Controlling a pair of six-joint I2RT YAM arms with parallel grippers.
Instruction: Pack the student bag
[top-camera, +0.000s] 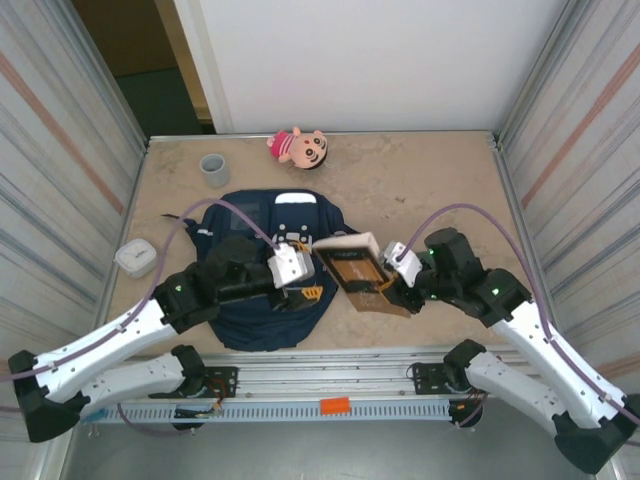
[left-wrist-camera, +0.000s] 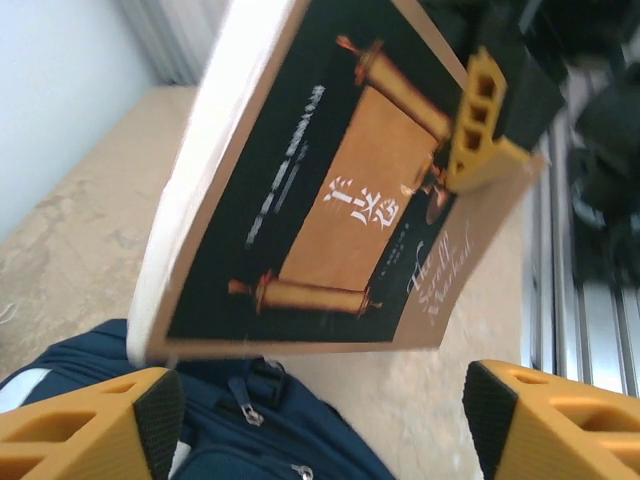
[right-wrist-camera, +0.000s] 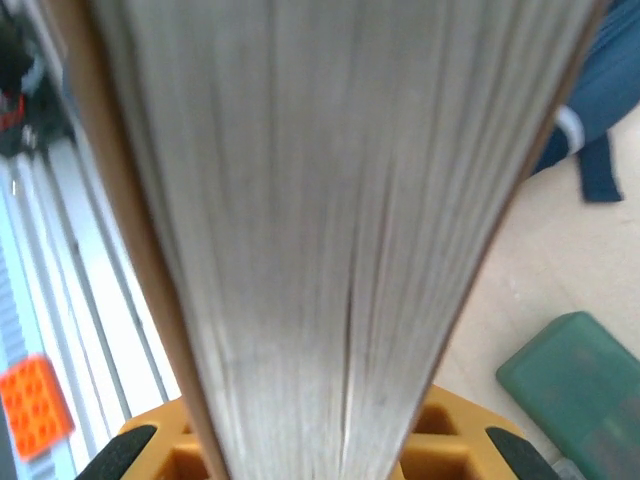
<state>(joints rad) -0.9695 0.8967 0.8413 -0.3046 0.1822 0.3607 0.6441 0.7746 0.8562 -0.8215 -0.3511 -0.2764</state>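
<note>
The student bag lies flat at centre-left of the table, navy with a white patch near its top. A thick book with a black-and-tan cover is held tilted just off the bag's right edge. My right gripper is shut on the book's near end; in the right wrist view the page edges run up from between its fingers. My left gripper stands open below the book cover, over the bag's zipped pockets, with nothing between its pads. A corner of the bag lies beyond the book.
A pink plush doll and a grey cup sit at the back of the table. A small white box lies at the left edge. A green case rests on the table under the right arm. Metal rails run along the front edge.
</note>
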